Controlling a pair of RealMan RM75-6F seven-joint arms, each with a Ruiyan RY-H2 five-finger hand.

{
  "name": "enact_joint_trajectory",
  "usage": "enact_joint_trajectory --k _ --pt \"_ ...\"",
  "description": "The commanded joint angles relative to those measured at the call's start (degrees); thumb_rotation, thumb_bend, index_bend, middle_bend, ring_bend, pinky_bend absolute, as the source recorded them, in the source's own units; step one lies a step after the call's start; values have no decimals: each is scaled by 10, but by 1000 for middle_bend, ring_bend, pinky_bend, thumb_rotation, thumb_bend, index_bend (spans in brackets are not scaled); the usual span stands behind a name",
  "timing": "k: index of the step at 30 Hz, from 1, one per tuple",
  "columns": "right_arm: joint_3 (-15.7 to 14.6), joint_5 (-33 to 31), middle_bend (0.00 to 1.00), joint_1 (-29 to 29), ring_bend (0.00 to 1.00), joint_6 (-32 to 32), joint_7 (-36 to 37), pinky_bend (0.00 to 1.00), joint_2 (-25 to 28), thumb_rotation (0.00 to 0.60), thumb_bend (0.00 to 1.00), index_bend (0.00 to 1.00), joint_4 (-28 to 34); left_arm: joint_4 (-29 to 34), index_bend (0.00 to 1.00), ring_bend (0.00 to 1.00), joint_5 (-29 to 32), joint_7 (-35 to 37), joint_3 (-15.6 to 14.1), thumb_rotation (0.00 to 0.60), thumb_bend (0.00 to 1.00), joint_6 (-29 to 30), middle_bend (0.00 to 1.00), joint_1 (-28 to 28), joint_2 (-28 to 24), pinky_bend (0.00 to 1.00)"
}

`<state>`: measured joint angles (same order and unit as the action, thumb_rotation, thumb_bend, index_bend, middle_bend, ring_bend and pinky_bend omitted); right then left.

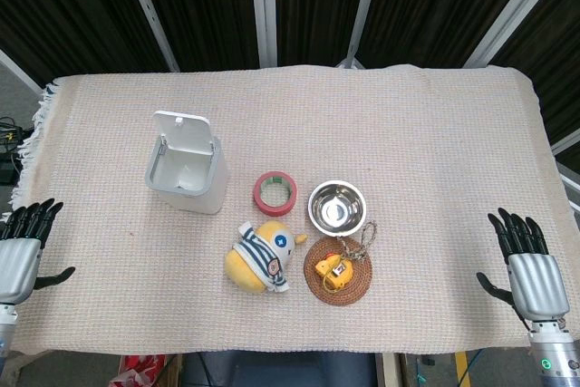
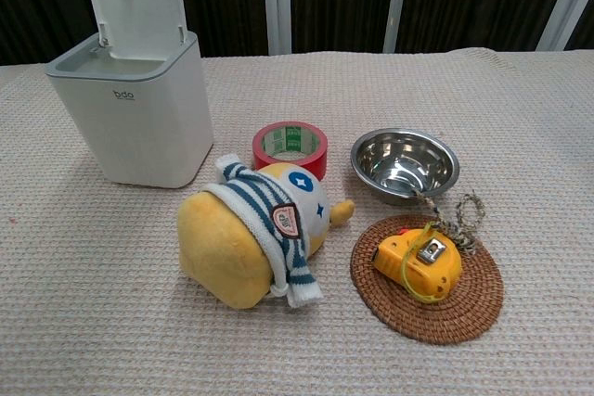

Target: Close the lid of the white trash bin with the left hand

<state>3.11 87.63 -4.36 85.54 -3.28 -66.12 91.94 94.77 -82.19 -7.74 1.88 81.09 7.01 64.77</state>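
Head view: white trash bin [image 1: 186, 174] sits left of centre on the mat, lid [image 1: 181, 127] up. Left hand [image 1: 23, 246] spread, empty, at the near-left edge; right hand [image 1: 527, 265] likewise. Chest view: lid [image 2: 135, 2] upright, hinged at back; likely light stiff plastic, so push its top edge forward.

Silver hands [image 1: 535, 280]; black fingers [image 1: 518, 231]

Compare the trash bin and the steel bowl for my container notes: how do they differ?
The white trash bin is tall, boxy and matte plastic; the steel bowl is low, round and shiny. The trash bin has a hinged lid, standing open; the bowl has none. Both sit upright on the woven cloth, open at the top, and the bowl looks empty.
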Motion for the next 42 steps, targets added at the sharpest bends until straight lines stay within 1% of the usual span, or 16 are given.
enact_joint_trajectory --k 1,14,17,18,19,20,21,22,23,24,25,28,31,33,38,42 --pt "0 -1 0 0 0 0 1 0 1 600 237 0 1 0 0 0 0 0 0 600 15 0 0 0 0 0" --pt "3 0 0 0 0 5 4 0 -1 600 237 0 0 2 0 0 1 0 2 600 18 1 0 0 -3 0" --pt "5 -1 0 0 0 6 8 0 -1 600 238 0 -1 5 0 0 1 -3 6 600 54 1 0 3 -5 7" --pt "6 -1 0 0 0 7 10 0 -1 600 238 0 -1 8 0 0 1 -7 8 600 95 1 0 5 -8 52" --pt "6 0 0 0 0 7 12 0 -1 600 238 0 -1 13 0 17 0 -9 10 600 153 2 18 6 -10 136" --pt "6 1 0 0 0 8 13 0 -2 600 238 0 -1 18 0 53 -1 -12 14 600 199 4 52 9 -13 215" --pt "6 2 0 -1 0 8 14 0 -2 600 237 0 -2 28 0 145 -2 -17 21 600 266 8 139 13 -18 351" --pt "6 3 0 -1 0 8 15 0 -2 600 237 0 -2 36 0 271 -2 -19 27 600 328 10 268 16 -21 479" --pt "6 3 0 -1 0 8 16 0 -3 600 237 0 -2 44 0 360 0 -22 35 600 362 11 363 20 -24 556" --pt "6 4 0 -2 0 8 16 0 -4 600 237 0 -2 56 0 479 5 -26 47 600 405 8 499 30 -30 649" --pt "6 4 0 -2 0 8 16 0 -5 600 237 0 -3 64 0 581 11 -28 56 600 440 3 619 37 -34 720" --pt "7 3 0 -3 0 6 16 0 -6 600 238 0 -4 94 11 778 41 -34 85 600 526 -26 847 64 -50 857" --pt "9 -3 0 -4 0 4 17 0 -7 600 237 0 -1 144 46 880 99 -53 122 600 608 -79 960 105 -80 937" --pt "10 -5 0 -4 0 3 17 0 -7 600 236 0 1 162 58 914 133 -72 143 600 640 -107 992 131 -95 962" --pt "11 -6 0 -5 0 2 18 0 -8 600 237 0 2 178 67 945 240 -117 182 600 674 -182 1000 198 -119 981" --pt "12 -10 0 -6 0 -1 22 0 -8 600 237 0 1 175 60 950 324 -147 202 600 687 -233 1000 252 -130 984"
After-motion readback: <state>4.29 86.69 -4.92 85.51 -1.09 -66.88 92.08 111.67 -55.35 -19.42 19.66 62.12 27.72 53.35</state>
